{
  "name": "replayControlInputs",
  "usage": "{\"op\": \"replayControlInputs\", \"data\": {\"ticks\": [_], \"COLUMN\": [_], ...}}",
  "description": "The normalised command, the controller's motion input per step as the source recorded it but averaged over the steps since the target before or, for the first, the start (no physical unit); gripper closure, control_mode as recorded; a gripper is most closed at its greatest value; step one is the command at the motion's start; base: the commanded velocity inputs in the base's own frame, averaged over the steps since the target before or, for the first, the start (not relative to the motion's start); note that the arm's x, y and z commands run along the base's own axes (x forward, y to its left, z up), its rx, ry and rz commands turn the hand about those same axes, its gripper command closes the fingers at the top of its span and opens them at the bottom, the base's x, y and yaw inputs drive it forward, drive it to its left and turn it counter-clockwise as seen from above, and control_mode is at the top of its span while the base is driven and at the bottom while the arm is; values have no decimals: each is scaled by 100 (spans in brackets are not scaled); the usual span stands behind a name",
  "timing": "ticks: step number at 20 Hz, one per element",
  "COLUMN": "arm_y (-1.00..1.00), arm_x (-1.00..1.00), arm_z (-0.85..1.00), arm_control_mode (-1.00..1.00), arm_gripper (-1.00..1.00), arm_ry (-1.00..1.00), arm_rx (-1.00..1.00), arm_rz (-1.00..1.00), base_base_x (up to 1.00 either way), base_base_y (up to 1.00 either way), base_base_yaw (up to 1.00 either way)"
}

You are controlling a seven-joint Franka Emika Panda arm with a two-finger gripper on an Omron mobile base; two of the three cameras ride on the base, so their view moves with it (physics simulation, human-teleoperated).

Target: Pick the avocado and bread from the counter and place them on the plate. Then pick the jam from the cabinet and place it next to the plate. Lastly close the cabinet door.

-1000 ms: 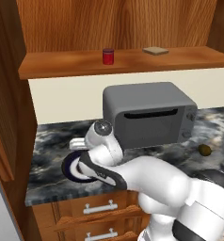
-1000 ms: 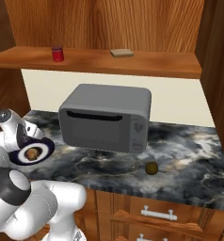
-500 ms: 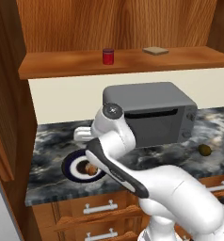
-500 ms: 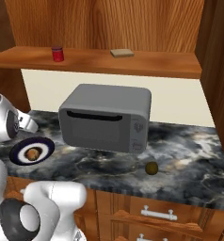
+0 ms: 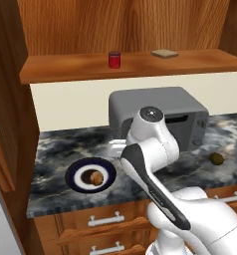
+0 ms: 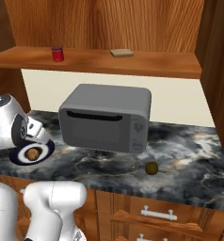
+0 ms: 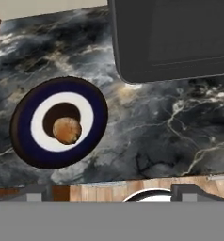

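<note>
Bench (image 5: 56, 147): polished dark marble, whitish veins. Cabinet (image 5: 125, 67): reddish-brown grained wood, satin. Plate (image 7: 90, 101): smooth glazed navy rim. Bread (image 7: 67, 130): matt, rough brown. Toaster oven (image 6: 109, 101): matt grey metal.

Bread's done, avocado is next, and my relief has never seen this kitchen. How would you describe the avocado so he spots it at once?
Start at the grey toaster oven on the dark marble counter. The avocado sits alone on the marble in front of the oven's right end, far from the plate at the left. It is a small olive-green lump, unlike the brown bread on the plate.
</note>
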Motion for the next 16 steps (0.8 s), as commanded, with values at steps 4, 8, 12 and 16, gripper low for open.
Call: {"op": "replayControlInputs", "data": {"ticks": [4,8,12,16], "arm_y": [-100,-100,-100,-100], "arm_x": [-3,0,0,0], "arm_z": [-20,-22,-23,-12], "arm_control_mode": [-100,-100,-100,-100], "arm_gripper": [-100,-100,-100,-100], "arm_ry": [4,0,-1,-3], "arm_rx": [-14,-11,-8,-2], "arm_rz": [-11,-12,-11,-10], "base_base_x": [0,0,0,0], "base_base_y": [0,0,0,0], "base_base_yaw": [0,0,0,0]}}
